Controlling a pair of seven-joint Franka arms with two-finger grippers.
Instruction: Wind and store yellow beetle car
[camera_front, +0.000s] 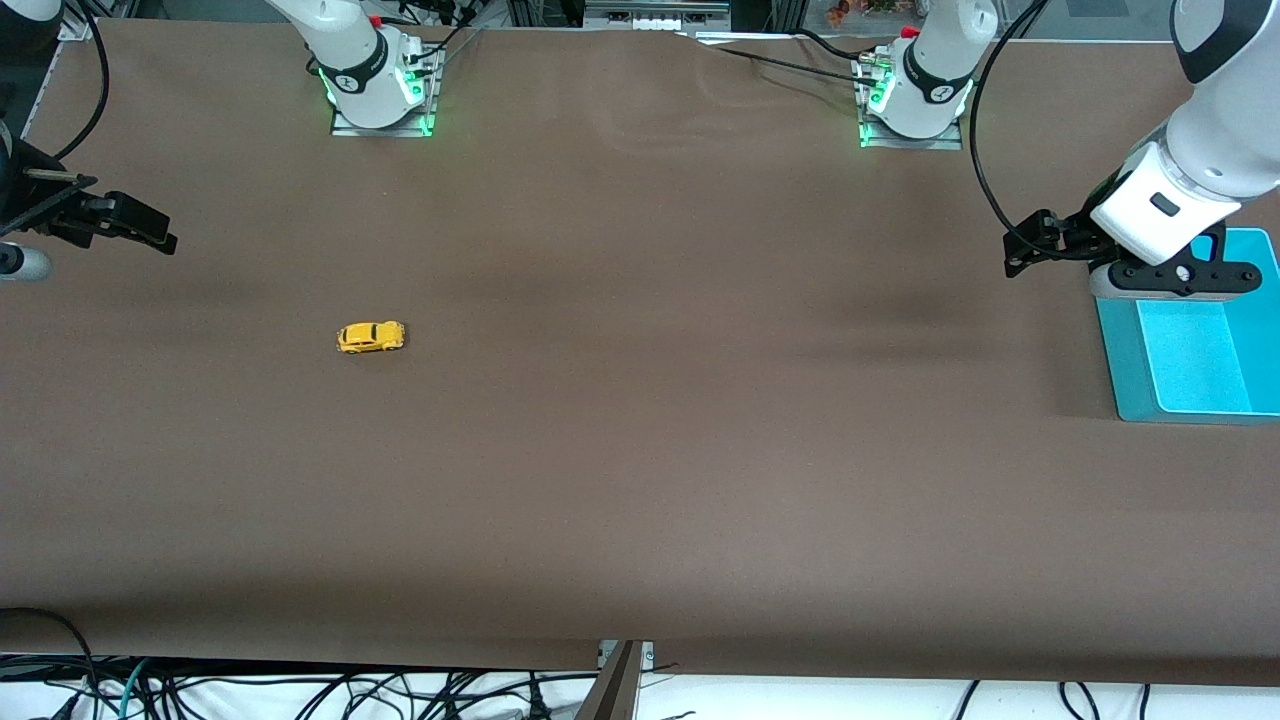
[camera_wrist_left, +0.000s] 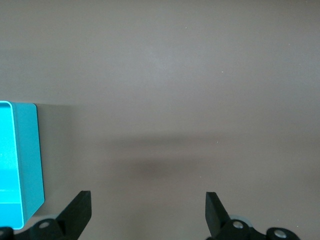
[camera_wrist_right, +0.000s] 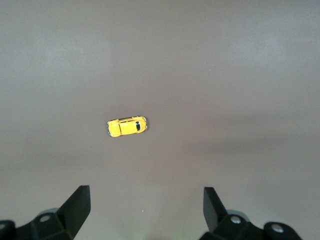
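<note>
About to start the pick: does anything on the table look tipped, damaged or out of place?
Nothing stands out. The tiny yellow beetle-shaped toy car sits upright on its wheels on the brown table cover, and the turquoise plastic bin stands level. Left gripper hangs beside the bin, right gripper above the car; both open, holding nothing.

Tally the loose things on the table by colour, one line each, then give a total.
Yellow: 1, the yellow beetle car on the brown table, toward the right arm's end.
Turquoise: 1, the bin at the left arm's end, partly under the left gripper.
Total: 2
</note>
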